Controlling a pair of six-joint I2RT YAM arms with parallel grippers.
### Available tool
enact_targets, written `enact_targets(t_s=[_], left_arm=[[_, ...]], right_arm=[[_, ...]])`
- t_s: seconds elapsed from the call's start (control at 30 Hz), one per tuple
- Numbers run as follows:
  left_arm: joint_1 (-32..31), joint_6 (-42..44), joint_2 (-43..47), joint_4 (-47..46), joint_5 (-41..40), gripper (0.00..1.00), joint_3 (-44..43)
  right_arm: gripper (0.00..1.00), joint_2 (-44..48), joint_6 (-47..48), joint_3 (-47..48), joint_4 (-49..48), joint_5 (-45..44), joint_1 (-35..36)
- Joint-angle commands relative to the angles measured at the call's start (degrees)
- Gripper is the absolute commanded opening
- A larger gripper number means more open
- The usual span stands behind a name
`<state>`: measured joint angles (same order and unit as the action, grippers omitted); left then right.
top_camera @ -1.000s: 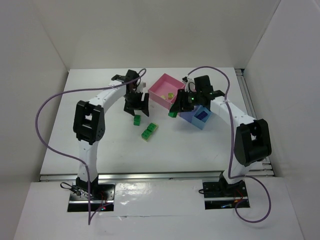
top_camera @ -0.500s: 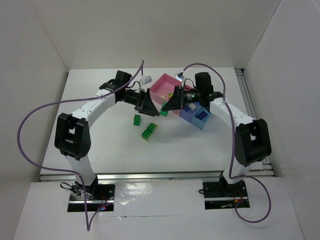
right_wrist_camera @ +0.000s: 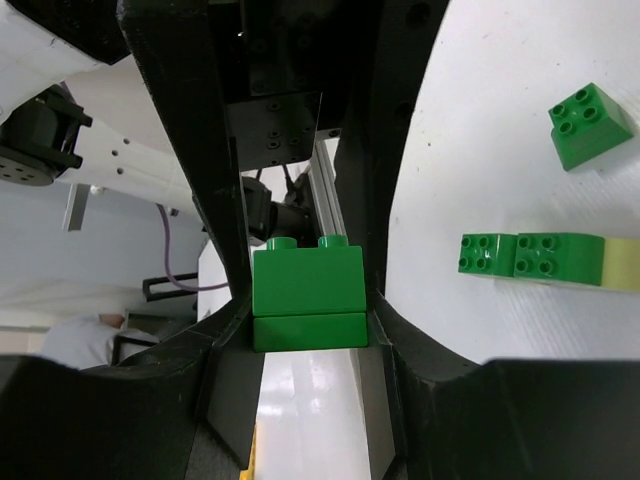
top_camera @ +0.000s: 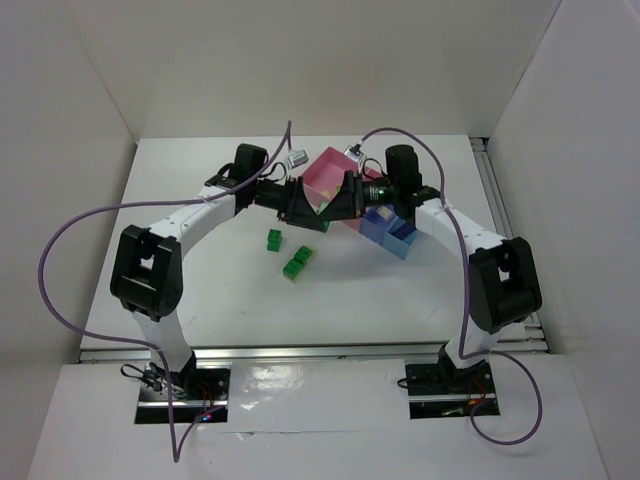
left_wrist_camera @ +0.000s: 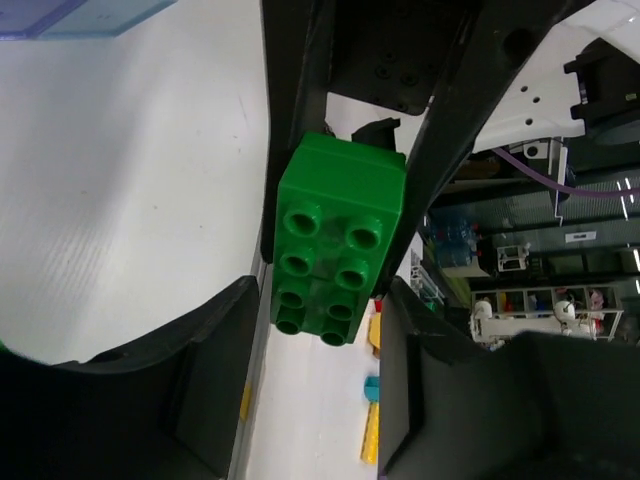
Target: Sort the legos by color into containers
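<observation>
Clamping a green lego (right_wrist_camera: 306,290) in the right gripper (top_camera: 333,205), near the pink tray (top_camera: 323,170). Flanking it with the left gripper (left_wrist_camera: 320,305); cannot tell whether gripping.

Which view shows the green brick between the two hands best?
Left wrist: the green brick fills the centre, its eight studs facing the camera. The right wrist view shows it side on, clamped in the right hand, with only two studs showing. From the top camera, the left hand and right hand hide nearly all of it.
</observation>
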<state>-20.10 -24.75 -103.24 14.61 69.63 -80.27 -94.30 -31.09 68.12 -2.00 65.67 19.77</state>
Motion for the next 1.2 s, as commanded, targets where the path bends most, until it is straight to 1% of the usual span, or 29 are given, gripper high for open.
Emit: enact_targets(t_s=[0.0, 0.07, 0.1, 0.17, 0.2, 0.23, 0.27, 0.37, 0.4, 0.43, 0.6, 0.63, 0.83, 0.9, 0.97, 1.0, 1.03, 1.07, 1.1, 1.13, 1.17], left_arm=[[-0.56, -2.31, -0.91, -6.25, 2.44, 0.55, -0.58], [-0.56, -3.01, -0.91, -6.96, 2.97, 0.41, -0.59], [-0.56, -3.02, -0.91, -6.96, 3.58, 0.3, -0.59], [-0.56, -1.98, -0.91, -6.36, 3.59, 0.2, -0.59], [-0.56, -1.97, -0.91, -5.22, 3.59, 0.12, -1.11], [-0.56, -1.1, -0.91, -4.69, 3.59, 0.07, -1.12], [-0.56, -0.39, -0.91, -4.16, 4.11, 0.0, -1.12], [0.06, 0.14, -0.39, -3.54, 4.64, 0.0, -0.5], [0.06, 0.75, -0.38, -3.54, 4.64, 0.0, 0.37], [0.06, 0.76, 0.14, -3.54, 3.69, 0.0, 1.33], [2.08, 1.9, 0.76, -3.54, 2.36, 0.0, 3.53], [3.65, 1.9, 0.76, -3.54, 2.36, 0.0, 3.54], [6.2, 1.9, -0.38, -3.02, 2.88, 0.0, 4.16], [6.21, 1.9, 0.14, -3.01, 1.14, 0.0, 3.63], [6.83, 0.15, 0.15, -2.49, -1.15, 0.0, 3.02], [6.83, -0.9, 0.15, -1.96, -6.47, 0.0, 2.06], [6.83, -1.35, -0.9, 0.83, -10.96, 0.0, 0.74], [6.83, -0.83, -2.04, 4.95, -16.48, 0.0, -1.36], [6.3, 0.39, -5.01, 9.34, -21.76, 0.0, -6.51], [5.69, 1.36, -6.52, 16.69, -30.95, 0.0, -9.0], [4.29, 2.16, -7.75, 18.94, -34.09, 0.0, -10.94]], right_arm=[[0.09, 2.19, -1.25, 0.52, -3.8, 2.01, 1.15], [0.09, 2.19, -1.25, 0.53, -3.8, 2.01, 1.15], [0.09, 2.19, -1.25, 0.53, -3.8, 1.48, 1.15], [0.09, 2.19, -1.25, -0.08, -3.8, 1.48, 1.15], [0.09, 2.19, -1.25, -0.09, -3.28, 0.78, 1.15], [0.09, 2.19, -1.25, -0.09, -3.27, 0.17, 1.15], [0.09, 2.8, -1.25, -0.79, -3.27, -0.71, 0.28], [0.09, 4.29, -1.25, -2.28, -2.48, -2.21, -1.05], [0.09, 4.3, -1.25, -2.29, -1.87, -4.04, -2.53], [0.09, 5.08, -1.25, -2.9, -1.26, -4.06, -3.06], [0.09, 8.34, -3.18, -7.12, -3.0, -5.38, -5.96], [0.09, 9.21, -3.19, -7.12, -3.01, -5.38, -6.58], [0.09, 9.75, -3.19, -7.65, -2.39, -5.38, -7.11], [0.09, 9.23, -1.97, -7.65, -2.39, -5.38, -7.11], [0.09, 7.74, 0.4, -6.07, 2.42, -6.43, -7.11], [0.09, 7.12, 2.07, -4.15, 4.96, -7.47, -7.11], [0.09, 6.42, 5.57, -3.09, 11.25, -10.88, -6.59], [0.09, 4.93, 7.43, -1.86, 14.8, -13.35, -6.59], [0.09, 4.4, 9.19, 0.41, 18.23, -16.33, -6.06], [0.09, 3.87, 11.73, 1.22, 22.52, -20.45, -5.36], [0.09, 3.86, 12.63, 1.75, 23.87, -21.71, -5.36]])
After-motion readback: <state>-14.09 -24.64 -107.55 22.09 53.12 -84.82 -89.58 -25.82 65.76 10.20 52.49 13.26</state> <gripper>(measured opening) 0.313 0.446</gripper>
